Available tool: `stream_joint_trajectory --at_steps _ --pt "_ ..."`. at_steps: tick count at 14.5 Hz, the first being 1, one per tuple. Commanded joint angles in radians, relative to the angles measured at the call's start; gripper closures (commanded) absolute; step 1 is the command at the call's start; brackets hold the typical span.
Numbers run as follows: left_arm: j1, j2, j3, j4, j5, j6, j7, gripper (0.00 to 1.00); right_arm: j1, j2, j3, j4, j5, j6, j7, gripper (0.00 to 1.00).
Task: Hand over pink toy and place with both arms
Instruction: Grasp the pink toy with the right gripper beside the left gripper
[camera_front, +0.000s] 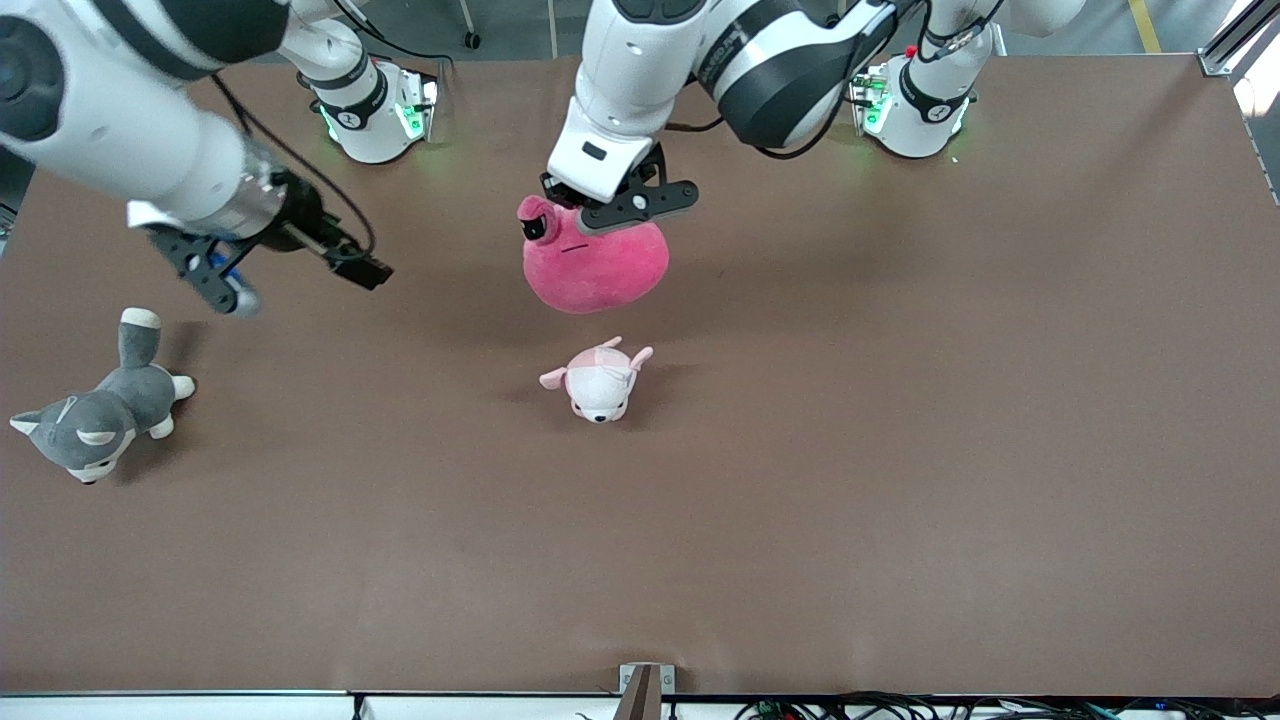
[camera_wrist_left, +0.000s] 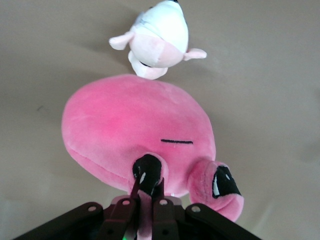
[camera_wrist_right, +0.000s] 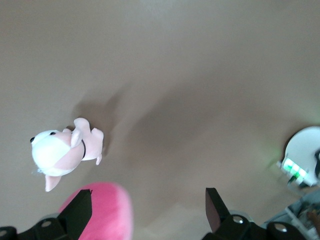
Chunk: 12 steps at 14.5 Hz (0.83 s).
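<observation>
Pickup is done: the pink toy (camera_front: 596, 262) is held off the table (camera_front: 900, 450) by the left gripper (camera_front: 615, 205), clamped shut on its top beside one eye, over the mid-table area above the small white-and-pink plush (camera_front: 600, 380). The right gripper (camera_front: 285, 265) is spread wide, empty, over the right arm's end of the table, near the grey dog (camera_front: 95, 415). Handover and placement judged left. Toy is round, hot pink, bulging dark eyes, flat frown line, sagging.
</observation>
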Motion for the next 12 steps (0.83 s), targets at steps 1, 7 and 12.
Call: stream_joint_trajectory --at_steps 1,7,12 --pt "-0.025 0.013 0.021 0.033 -0.005 0.010 -0.016 1.00 0.085 -0.038 -0.011 -0.035 0.032 0.030 0.173 0.00" --pt "-0.023 0.013 0.021 0.032 -0.006 0.011 -0.014 1.00 0.237 -0.067 -0.011 -0.173 0.044 0.228 0.366 0.00" --pt "-0.023 0.012 0.021 0.032 -0.005 0.011 -0.014 1.00 0.297 -0.069 -0.011 -0.240 0.041 0.319 0.406 0.00"
